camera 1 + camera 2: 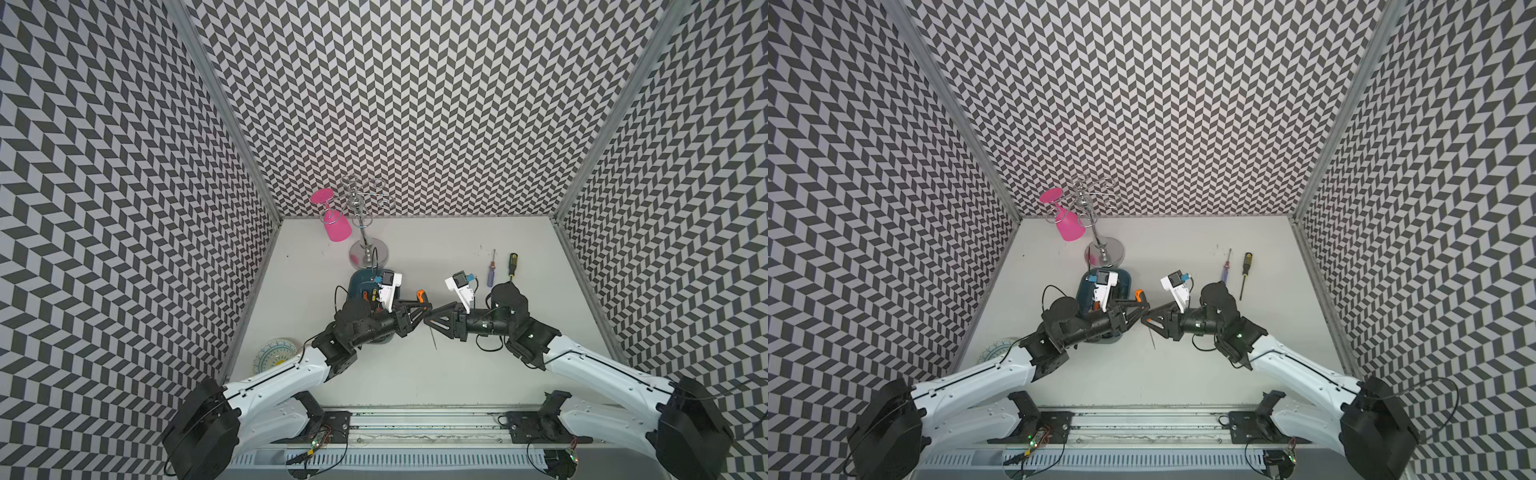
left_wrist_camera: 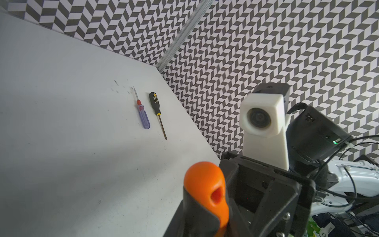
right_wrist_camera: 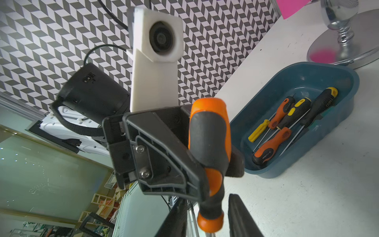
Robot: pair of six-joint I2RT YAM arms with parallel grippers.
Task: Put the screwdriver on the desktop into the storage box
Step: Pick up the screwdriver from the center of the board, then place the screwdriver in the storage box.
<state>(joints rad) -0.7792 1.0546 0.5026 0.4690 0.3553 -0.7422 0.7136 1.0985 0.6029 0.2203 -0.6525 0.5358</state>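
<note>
**Your left gripper (image 1: 424, 310) is clamped on the orange-handled screwdriver (image 1: 422, 296); the right gripper (image 1: 428, 323) stands apart**

In both top views your two arms meet tip to tip over the middle of the desktop (image 1: 415, 374). The left gripper (image 1: 1144, 308) holds the orange-handled screwdriver (image 1: 1139, 296) by its handle, with the shaft pointing toward the near edge. The right gripper (image 1: 1145, 321) is just beside the same tool. The storage box (image 1: 356, 286) sits under your left arm, near a chrome glass stand (image 1: 368, 249). Beyond your right arm, a purple-handled screwdriver (image 1: 491, 276) and a black-and-yellow screwdriver (image 1: 512, 266) lie side by side on the desktop.

In the left wrist view the orange butt of the held screwdriver (image 2: 205, 184) fills the foreground. The jaws are barely in frame, so you cannot judge the grip here. The purple-handled screwdriver (image 2: 143, 117) and the black-and-yellow screwdriver (image 2: 155, 101) lie parallel and apart.

In the right wrist view the left gripper (image 3: 217, 170) has its jaws pressed against both sides of the grey-and-orange handle (image 3: 209, 131). The right gripper (image 3: 207, 201) has its fingers (image 3: 242, 217) on either side of the handle's lower end, with a sliver of gap on each side, so they are spread and not pressing. The storage box (image 3: 307, 164) rests on the desktop just behind and holds several other screwdrivers (image 3: 272, 145). The one you hold is outside it
</note>
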